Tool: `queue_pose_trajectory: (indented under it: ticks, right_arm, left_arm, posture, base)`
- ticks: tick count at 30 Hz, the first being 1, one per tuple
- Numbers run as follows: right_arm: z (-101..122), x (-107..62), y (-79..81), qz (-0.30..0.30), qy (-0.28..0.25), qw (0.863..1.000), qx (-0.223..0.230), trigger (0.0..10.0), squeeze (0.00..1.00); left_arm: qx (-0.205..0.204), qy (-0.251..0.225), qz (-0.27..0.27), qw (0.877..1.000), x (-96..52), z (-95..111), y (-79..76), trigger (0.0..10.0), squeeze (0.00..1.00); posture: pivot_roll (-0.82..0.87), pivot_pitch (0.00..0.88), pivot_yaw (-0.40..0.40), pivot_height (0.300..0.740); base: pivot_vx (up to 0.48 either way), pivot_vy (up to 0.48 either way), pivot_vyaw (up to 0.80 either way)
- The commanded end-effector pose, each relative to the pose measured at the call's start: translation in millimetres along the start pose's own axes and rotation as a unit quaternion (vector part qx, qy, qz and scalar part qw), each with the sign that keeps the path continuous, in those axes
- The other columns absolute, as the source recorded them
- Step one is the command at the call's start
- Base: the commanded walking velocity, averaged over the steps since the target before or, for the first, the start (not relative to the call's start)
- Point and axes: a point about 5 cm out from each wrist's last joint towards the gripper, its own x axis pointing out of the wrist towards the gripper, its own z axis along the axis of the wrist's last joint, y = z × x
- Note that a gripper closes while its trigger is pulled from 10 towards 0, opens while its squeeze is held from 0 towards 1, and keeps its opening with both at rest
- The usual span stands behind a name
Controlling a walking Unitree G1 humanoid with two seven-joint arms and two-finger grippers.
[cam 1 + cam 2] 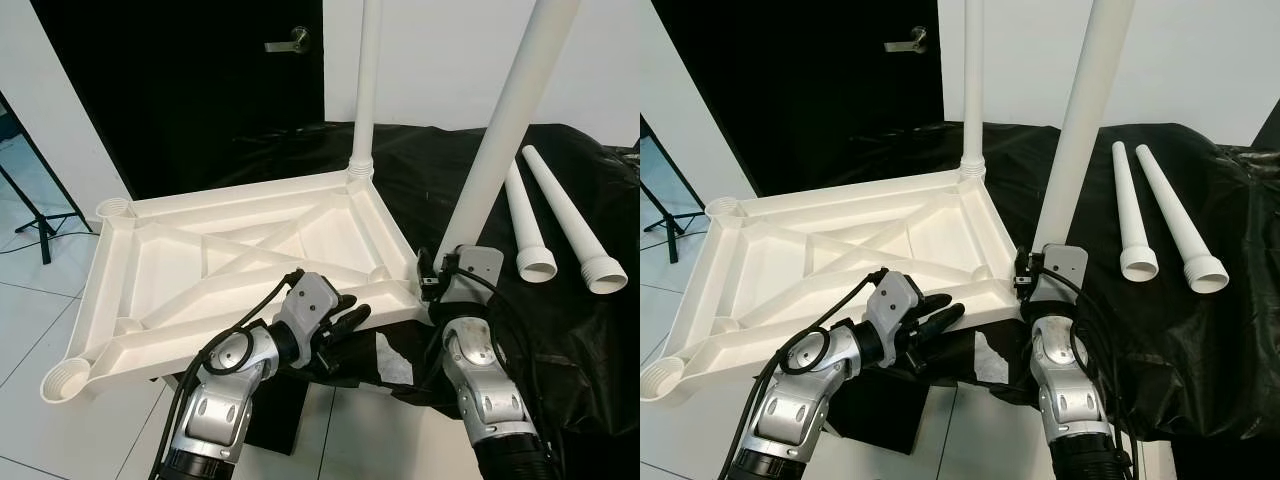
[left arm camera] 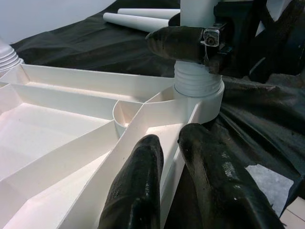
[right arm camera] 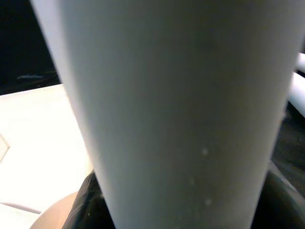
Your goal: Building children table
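Note:
A white plastic tabletop (image 1: 240,265) lies upside down, partly on a black cloth (image 1: 590,340). One white leg (image 1: 366,90) stands in its far right corner. A second leg (image 1: 505,130) stands in the near right corner socket (image 2: 199,93). My right gripper (image 1: 428,272) is shut around this leg just above its threaded end; the leg (image 3: 176,109) sits very close in the right wrist view. My left gripper (image 1: 352,318) is slightly open just over the tabletop's near rim (image 2: 157,143), holding nothing. Two loose legs (image 1: 525,225) (image 1: 572,215) lie on the cloth at the right.
Both left corner sockets (image 1: 115,208) (image 1: 62,380) are open and overhang the white tiled floor (image 1: 30,330). A black box (image 1: 275,420) sits under the tabletop's near edge. A tripod stand (image 1: 40,215) is at the far left, a black door (image 1: 200,80) behind.

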Motion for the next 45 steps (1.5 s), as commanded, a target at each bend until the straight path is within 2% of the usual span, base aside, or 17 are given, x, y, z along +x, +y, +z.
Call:
queue_pose_trajectory:
  ticks: [1, 5, 6, 7, 8, 9, 20, 21, 30, 34, 35, 36, 37, 38, 41, 42, 45]
  right_arm:
    - [-13.0, -3.4, 1.4, -0.001, 0.031, 1.0, 0.004, 10.0, 0.0]
    - [-10.5, -3.6, 1.4, 0.006, 0.021, 1.0, 0.008, 10.0, 0.0]
    - [-8.9, -3.7, 0.8, 0.011, 0.015, 1.0, 0.014, 10.0, 0.08]
    - [-8.9, -3.7, 0.8, 0.011, 0.015, 1.0, 0.014, 10.0, 0.08]
    - [-7.5, -3.9, 0.1, 0.016, 0.011, 1.0, 0.016, 10.0, 0.33]
    - [-6.2, -4.5, -1.6, 0.022, 0.006, 1.0, 0.017, 10.0, 1.0]
    - [-0.1, -12.4, -21.1, 0.128, -0.018, 0.992, 0.002, 10.0, 1.0]
    - [0.4, -11.7, -30.5, 0.186, -0.013, 0.982, -0.009, 10.0, 0.0]
    - [3.4, -1.3, -42.7, 0.278, -0.001, 0.96, -0.039, 10.0, 0.0]
    - [3.8, 7.1, -41.6, 0.333, 0.009, 0.941, -0.059, 10.0, 0.0]
    - [3.5, 9.5, -41.2, 0.345, 0.012, 0.936, -0.064, 6.5, 0.0]
    - [3.5, 9.5, -41.2, 0.345, 0.012, 0.936, -0.064, 6.5, 0.0]
    - [3.2, 11.1, -40.5, 0.356, 0.015, 0.932, -0.067, 4.2, 0.0]
    - [2.3, 12.6, -40.0, 0.367, 0.019, 0.927, -0.071, 0.6, 0.0]
    - [1.9, 13.1, -40.0, 0.37, 0.02, 0.926, -0.072, 0.6, 0.0]
    - [1.4, 13.5, -40.4, 0.373, 0.021, 0.924, -0.077, 0.0, 0.0]
    - [0.6, 13.8, -41.2, 0.377, 0.023, 0.923, -0.079, 0.0, 0.0]
  left_arm:
    - [0.001, 0.004, 0.074, 0.997, 0.5, -0.8, 9.6, 10.0, 0.0]
    - [0.003, 0.005, 0.073, 0.997, 0.0, -1.0, 10.4, 10.0, 0.0]
    - [0.003, 0.005, 0.072, 0.997, 0.0, -1.0, 10.6, 10.0, 0.0]
    - [0.003, 0.005, 0.072, 0.997, 0.0, -1.0, 10.6, 10.0, 0.0]
    - [0.003, 0.005, 0.072, 0.997, 0.0, -1.1, 10.5, 10.0, 0.0]
    - [0.002, 0.005, 0.07, 0.998, 0.2, -0.8, 10.0, 10.0, 0.0]
    - [-0.004, 0.011, 0.059, 0.998, -0.6, -3.5, 5.1, 10.0, 0.0]
    - [-0.006, 0.012, 0.052, 0.999, -0.6, -3.8, 2.2, 10.0, 0.0]
    - [-0.01, 0.014, 0.038, 0.999, 0.1, -4.6, -4.3, 10.0, 0.0]
    - [-0.014, 0.014, 0.039, 0.999, 0.2, -5.1, -5.2, 10.0, 0.0]
    - [-0.014, 0.013, 0.039, 0.999, 0.2, -4.9, -5.8, 10.0, 0.0]
    - [-0.014, 0.013, 0.039, 0.999, 0.2, -4.9, -5.8, 10.0, 0.0]
    - [-0.016, 0.01, 0.034, 0.999, 0.1, -4.2, -6.5, 10.0, 0.0]
    - [-0.028, 0.006, 0.024, 0.999, -0.3, -3.4, -7.4, 10.0, 0.0]
    - [-0.036, 0.004, 0.019, 0.999, -0.5, -3.3, -7.6, 10.0, 0.0]
    - [-0.04, 0.003, 0.009, 0.999, -0.7, -2.7, -8.5, 10.0, 1.0]
    - [-0.037, 0.002, -0.001, 0.999, -1.2, -1.6, -10.4, 10.0, 1.0]
  posture:
    - [0.02, 0.0, 0.025, 0.74]
    - [0.02, 0.0, 0.025, 0.74]
    - [0.02, 0.0, 0.025, 0.74]
    - [0.02, 0.0, 0.025, 0.74]
    - [0.02, 0.0, 0.024, 0.74]
    - [0.02, 0.0, 0.022, 0.74]
    - [0.02, 0.0, 0.024, 0.74]
    - [0.02, 0.0, 0.028, 0.74]
    - [0.02, 0.0, 0.028, 0.74]
    - [0.03, 0.0, 0.022, 0.74]
    - [0.03, 0.0, 0.019, 0.74]
    - [0.03, 0.0, 0.019, 0.74]
    - [0.04, 0.0, 0.015, 0.74]
    - [0.04, 0.0, 0.014, 0.74]
    - [0.04, 0.0, 0.013, 0.74]
    - [0.04, 0.0, 0.009, 0.74]
    - [0.04, 0.0, 0.007, 0.74]
  base:
    - [0.0, 0.0, 0.0]
    - [0.0, 0.0, 0.0]
    - [0.0, 0.0, 0.0]
    - [0.0, 0.0, 0.0]
    - [0.0, 0.0, 0.0]
    - [0.0, 0.0, 0.0]
    - [0.0, 0.0, 0.0]
    - [0.0, 0.0, 0.0]
    - [0.0, 0.0, 0.0]
    - [0.0, 0.0, 0.0]
    - [0.0, 0.0, 0.0]
    - [0.0, 0.0, 0.0]
    - [0.0, 0.0, 0.0]
    - [0.0, 0.0, 0.0]
    - [0.0, 0.0, 0.0]
    - [0.0, 0.0, 0.0]
    - [0.0, 0.0, 0.0]
